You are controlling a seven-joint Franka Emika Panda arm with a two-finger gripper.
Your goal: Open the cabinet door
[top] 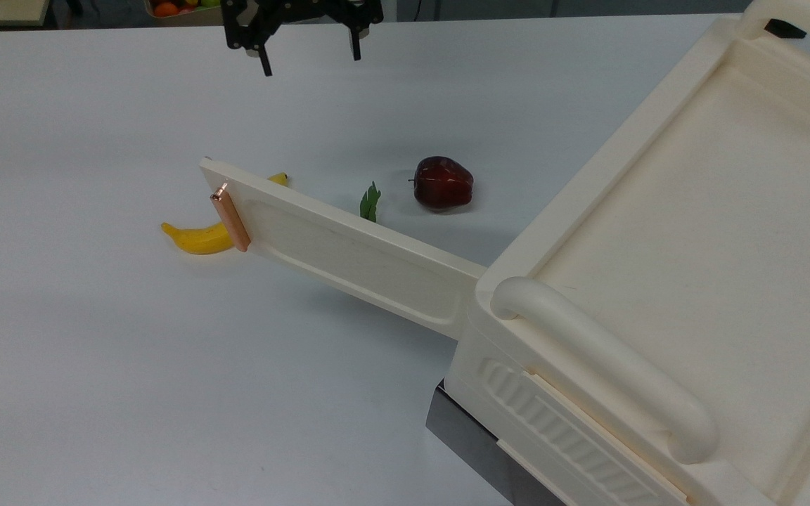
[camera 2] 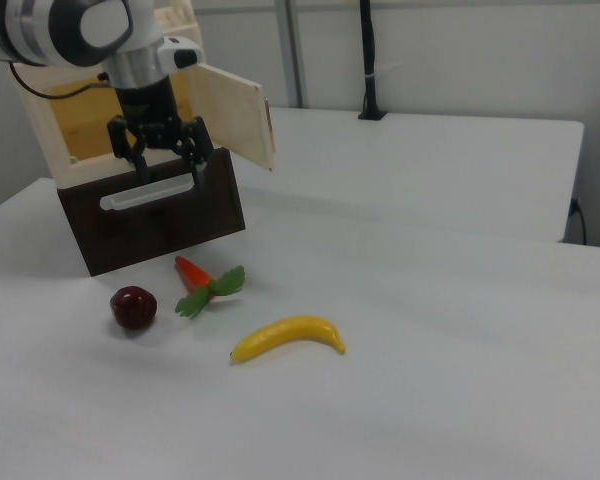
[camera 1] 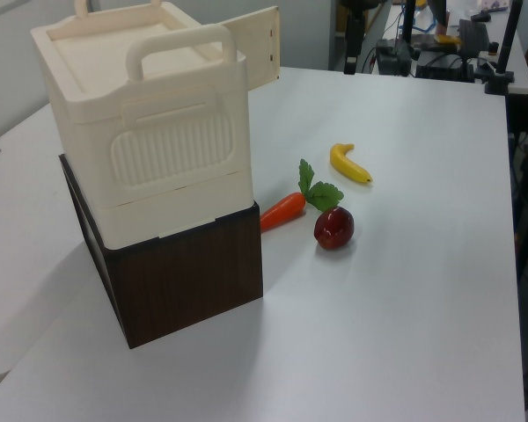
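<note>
The cabinet door [top: 349, 253] stands swung wide open, sticking out from the cream cabinet [top: 693, 232] toward the top view's left. Its copper bar handle [top: 230, 221] sits at the free end. In the right view the cabinet door [camera 2: 228, 112] hangs open over the table, and the left view has the cabinet door [camera 1: 262, 46] angled out behind the cabinet. My gripper [top: 310, 56] is open and holds nothing, well beyond the door's free end near the table's far edge. The right view places the gripper [camera 2: 162, 160] in front of the cabinet.
A banana [top: 194, 239] lies partly behind the door's free end. A dark red apple [top: 444, 183] and a carrot's green leaf [top: 370, 204] lie beyond the door. The cabinet rests on a dark brown box [camera 1: 189, 281] with a white bar handle [camera 2: 145, 193].
</note>
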